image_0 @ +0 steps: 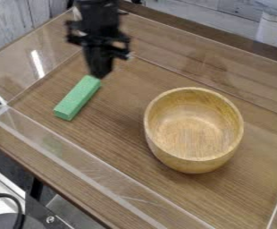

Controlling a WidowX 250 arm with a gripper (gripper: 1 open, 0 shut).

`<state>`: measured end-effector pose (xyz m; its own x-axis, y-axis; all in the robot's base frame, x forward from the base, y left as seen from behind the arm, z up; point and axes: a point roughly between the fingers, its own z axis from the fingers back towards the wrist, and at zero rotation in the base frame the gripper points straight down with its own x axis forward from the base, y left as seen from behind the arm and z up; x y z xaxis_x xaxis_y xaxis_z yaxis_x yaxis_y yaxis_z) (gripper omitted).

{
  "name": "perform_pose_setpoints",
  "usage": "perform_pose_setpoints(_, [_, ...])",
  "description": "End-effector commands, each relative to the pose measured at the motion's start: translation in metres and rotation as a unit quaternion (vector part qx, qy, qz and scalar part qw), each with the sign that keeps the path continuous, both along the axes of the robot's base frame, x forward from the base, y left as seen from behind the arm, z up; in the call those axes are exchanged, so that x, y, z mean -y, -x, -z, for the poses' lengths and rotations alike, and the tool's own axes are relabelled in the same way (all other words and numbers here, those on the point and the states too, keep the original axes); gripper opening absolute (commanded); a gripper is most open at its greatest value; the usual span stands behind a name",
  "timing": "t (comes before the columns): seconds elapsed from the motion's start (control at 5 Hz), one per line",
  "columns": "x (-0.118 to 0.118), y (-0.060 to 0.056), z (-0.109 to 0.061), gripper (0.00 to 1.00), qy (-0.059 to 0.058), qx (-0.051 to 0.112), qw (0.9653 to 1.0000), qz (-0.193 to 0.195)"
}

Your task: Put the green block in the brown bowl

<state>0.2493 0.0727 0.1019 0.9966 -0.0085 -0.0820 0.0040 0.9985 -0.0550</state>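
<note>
The green block (78, 97) lies flat on the wooden table (177, 63), left of centre, with one end pointing toward the upper right. My gripper (100, 72) hangs above and just beyond that upper end, pointing straight down. Its black fingers are shut together and nothing hangs from them. The block stays on the table, apart from the fingertips. The brown bowl (195, 128) stands upright to the right with nothing inside, well clear of both the block and the gripper.
Low clear plastic walls (117, 188) ring the tabletop, running along the front edge and the left side. A white object (276, 27) sits beyond the far right corner.
</note>
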Motion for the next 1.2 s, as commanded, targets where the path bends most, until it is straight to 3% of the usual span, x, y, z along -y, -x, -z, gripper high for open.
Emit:
perform_pose_setpoints(0.0, [-0.028,0.0,-0.009,0.0,-0.017,0.033,0.9991,-0.023])
perform_pose_setpoints(0.2, [-0.049,0.005,-0.003,1.0,-0.023,0.028,0.9984,-0.043])
perform_pose_setpoints(1.0, [-0.087,0.008,0.038,1.0,-0.036,0.004,0.9971,-0.067])
